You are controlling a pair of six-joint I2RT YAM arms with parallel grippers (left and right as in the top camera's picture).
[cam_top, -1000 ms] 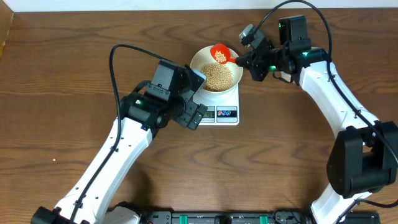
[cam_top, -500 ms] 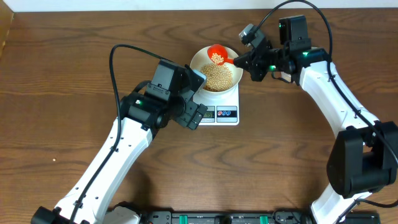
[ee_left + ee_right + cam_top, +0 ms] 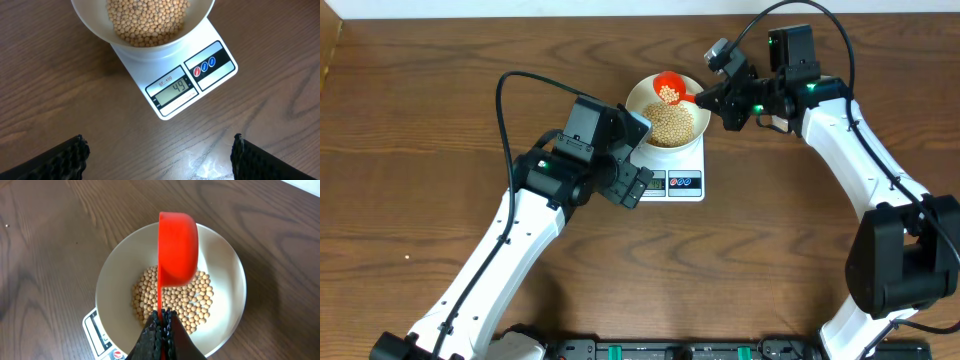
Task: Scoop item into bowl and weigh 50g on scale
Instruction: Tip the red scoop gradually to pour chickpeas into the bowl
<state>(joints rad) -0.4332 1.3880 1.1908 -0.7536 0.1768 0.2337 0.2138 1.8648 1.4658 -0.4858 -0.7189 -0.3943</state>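
Reads 49 on white rectangular digital scale (image 3: 172,90). Pinching loaded red plastic scoop (image 3: 177,247) in right claw (image 3: 161,317), left claw (image 3: 160,160) spread. Risks overshoot if dumped whole.

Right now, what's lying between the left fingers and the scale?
Nothing. Only bare wooden table lies between the open left fingers and the scale, which sits apart from them. The left wrist view shows it.

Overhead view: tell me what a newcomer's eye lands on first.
A white bowl heaped with beans sits mid-table on the scale, whose display reads 49. Over the bowl's far side the right gripper pinches the handle of a red scoop with a few beans in it.
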